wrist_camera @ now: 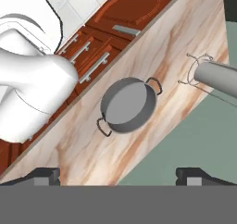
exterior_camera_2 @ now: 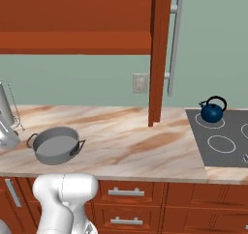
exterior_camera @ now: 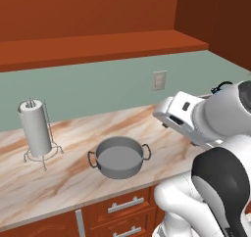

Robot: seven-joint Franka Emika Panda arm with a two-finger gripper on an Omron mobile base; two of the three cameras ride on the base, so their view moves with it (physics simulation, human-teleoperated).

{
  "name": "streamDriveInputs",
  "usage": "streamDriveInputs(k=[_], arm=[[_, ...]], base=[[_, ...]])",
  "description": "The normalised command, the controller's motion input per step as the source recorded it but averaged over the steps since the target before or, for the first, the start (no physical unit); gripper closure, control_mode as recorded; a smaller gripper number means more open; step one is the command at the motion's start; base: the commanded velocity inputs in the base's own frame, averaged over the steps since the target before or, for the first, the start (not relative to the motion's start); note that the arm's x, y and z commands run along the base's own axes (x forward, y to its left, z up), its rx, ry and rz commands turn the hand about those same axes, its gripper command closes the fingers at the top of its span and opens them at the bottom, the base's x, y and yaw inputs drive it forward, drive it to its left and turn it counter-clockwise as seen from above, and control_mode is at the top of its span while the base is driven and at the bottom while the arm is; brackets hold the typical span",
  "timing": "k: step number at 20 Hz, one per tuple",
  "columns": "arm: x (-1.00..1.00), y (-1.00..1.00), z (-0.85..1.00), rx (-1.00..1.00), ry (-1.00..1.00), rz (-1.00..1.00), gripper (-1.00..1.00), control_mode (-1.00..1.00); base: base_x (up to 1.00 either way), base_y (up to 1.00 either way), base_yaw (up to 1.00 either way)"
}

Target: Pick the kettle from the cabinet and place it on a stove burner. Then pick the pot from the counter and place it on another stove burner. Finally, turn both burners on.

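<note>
The grey pot (exterior_camera: 119,156) (exterior_camera_2: 55,145) stands on the marble counter (exterior_camera: 73,182), lidless, with a loop handle on each side. In the hand view the pot (wrist_camera: 127,105) lies ahead of my gripper (wrist_camera: 118,176), which hovers above the counter with its jaws wide apart and nothing between them. The dark-blue kettle (exterior_camera_2: 213,110) sits upright on the back left burner (exterior_camera_2: 201,121) of the dark cooktop (exterior_camera_2: 232,129). A free burner (exterior_camera_2: 209,143) shows as a white ring in front of it. The wooden cabinet (exterior_camera_2: 77,20) hangs above the counter.
A paper-towel roll (exterior_camera: 35,128) (wrist_camera: 217,77) on a wire stand is left of the pot. A wall outlet (exterior_camera_2: 140,83) sits on the green wall. An open cabinet door hangs above the counter between pot and cooktop. Drawers (exterior_camera_2: 126,193) run below.
</note>
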Motion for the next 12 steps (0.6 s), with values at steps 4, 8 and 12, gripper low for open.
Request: streamDriveInputs(k=[4, 8, 12], arm=[[0.00, 0.00, -0.24, 0.00, 0.07, 0.00, -1.00, -1.00], [0.00, 0.00, -0.23, 0.00, 0.05, 0.00, -1.00, -1.00], [0.05, 0.00, -0.23, 0.00, 0.04, 0.00, -1.00, -1.00]], base=[[0.00, 0.00, 0.00], [0.00, 0.00, 0.00], [0.00, 0.00, 0.00]])
